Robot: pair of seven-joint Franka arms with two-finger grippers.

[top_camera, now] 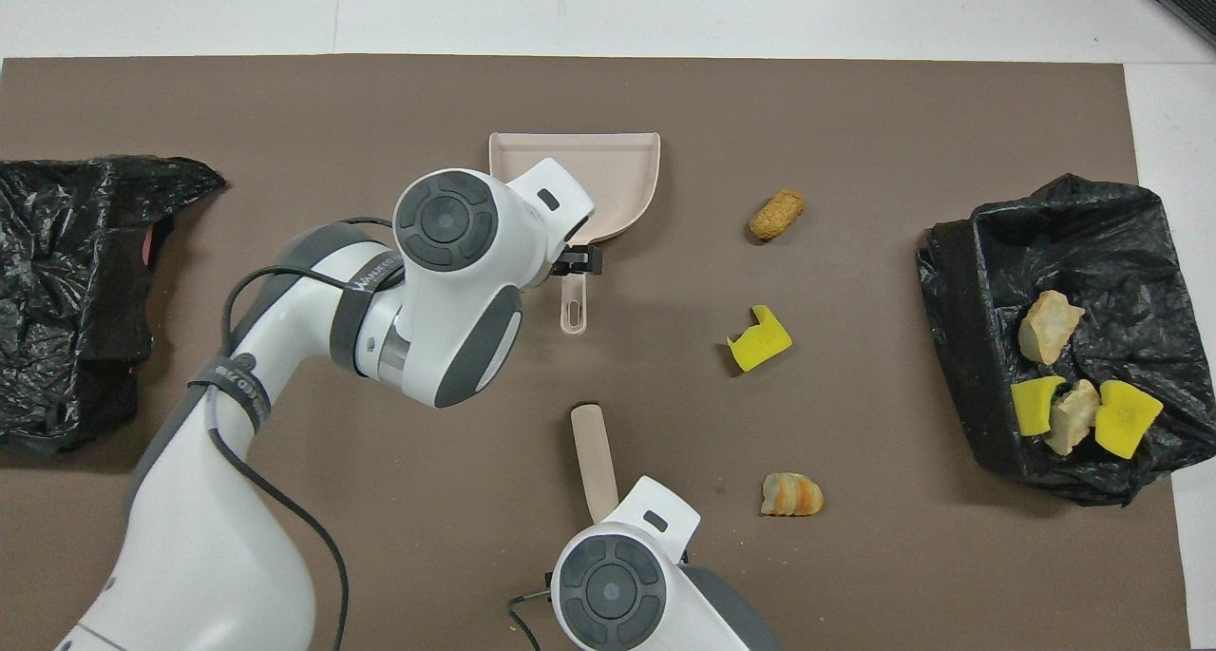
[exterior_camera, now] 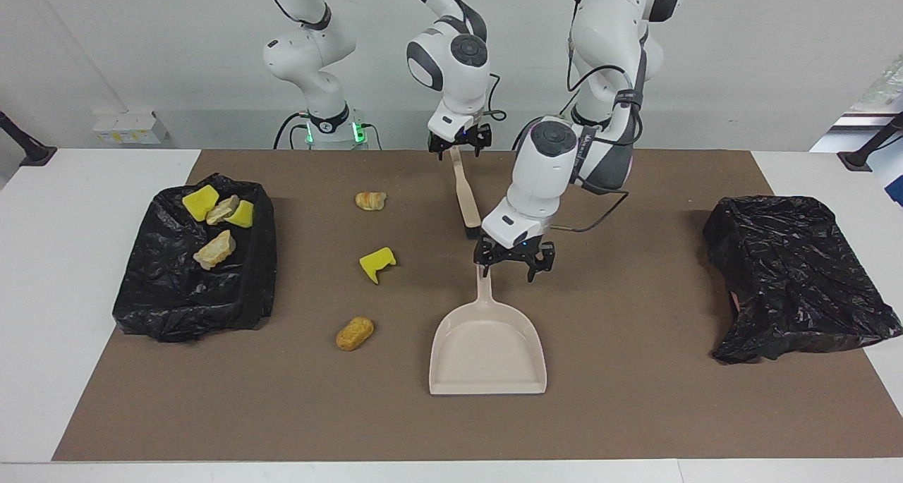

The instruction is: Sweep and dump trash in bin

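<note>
Four pieces of the trash lie in the bin lined with a black plastic bag (exterior_camera: 176, 292) at the right arm's end of the table: two bright yellow foam chunks (exterior_camera: 200, 202) and two pale tan bread-like lumps (exterior_camera: 214, 249), clustered at the side of the bin nearer the robots. Three more pieces lie on the brown mat (exterior_camera: 635, 398) between that bin and the beige plastic dustpan (exterior_camera: 488, 349). The striped tan-orange piece (exterior_camera: 370, 200) is nearest the robots, the notched yellow foam chunk (exterior_camera: 377, 263) is farther out, and the orange-brown oval lump (exterior_camera: 355, 333) is farthest.

The dustpan lies flat on the mat, its mouth turned away from the robots and its handle toward them. The left gripper (exterior_camera: 511, 263) hovers low over the handle's end, fingers apart; whether it touches the handle I cannot tell.

The right gripper (exterior_camera: 460, 144) hovers open over one end of the beige brush (exterior_camera: 465, 194), which lies flat on the mat, its dark far end just beside the left gripper.

At the left arm's end lies a crumpled black plastic bag (exterior_camera: 797, 278) — its contents are hidden.
</note>
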